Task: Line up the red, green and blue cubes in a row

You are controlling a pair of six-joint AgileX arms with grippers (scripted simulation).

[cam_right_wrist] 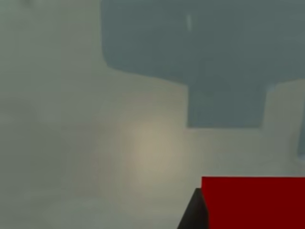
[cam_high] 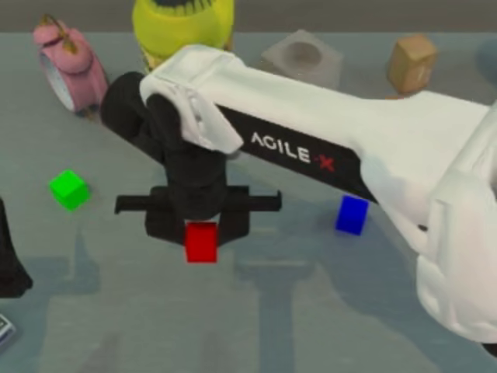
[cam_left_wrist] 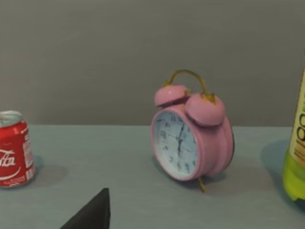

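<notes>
Grey-green table, plain grey wall

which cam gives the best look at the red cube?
Top view: the whole red cube shows under the right gripper near the table's middle, between the green cube and the blue cube. Right wrist view shows only a cropped red face. Left wrist view shows none of it.

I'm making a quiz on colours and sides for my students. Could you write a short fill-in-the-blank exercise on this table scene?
1. The right gripper is shut on the small bright ____ cube.
2. In the top view, the small bright green cube lies to the ____ of that gripper.
3. The small deep blue cube lies on the grey table to the gripper's ____.
4. The round twin-bell alarm clock is ____.

Missing words: red; left; right; pink
</notes>
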